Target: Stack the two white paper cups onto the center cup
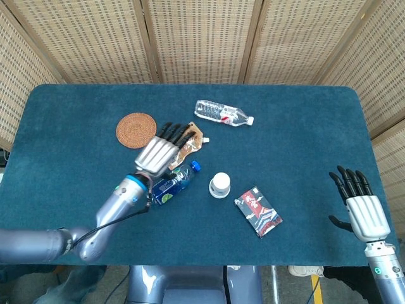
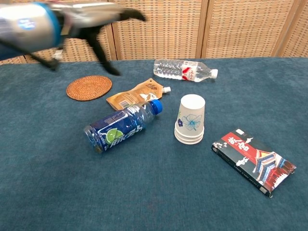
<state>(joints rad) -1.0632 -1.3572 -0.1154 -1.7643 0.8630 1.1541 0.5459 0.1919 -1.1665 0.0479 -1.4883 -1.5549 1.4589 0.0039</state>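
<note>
Three cups, to judge by the layered rims near the base, stand nested upside down as one stack of white paper cups (image 2: 190, 119) at the centre of the chest view, alone on the blue table (image 1: 304, 126) with nothing touching them; the stacking looks done. The left hand (image 1: 161, 149) hovers left of centre in the head view, above the tan pouch (image 2: 136, 94) and the top of the blue bottle (image 2: 122, 126), fingers spread apart and holding nothing; in the chest view it is only a blur at upper left. The stack lies to the right of that hand and a little lower in the head view, well apart from it, its long axis upright. The right hand (image 1: 358, 204) hangs at the lower right edge of the head view, fingers extended and empty, farther from the stack than the left, with the patterned box (image 1: 257, 211) between. Should any further touch be needed, the left hand is the nearer; most likely only withdrawal remains.
</note>
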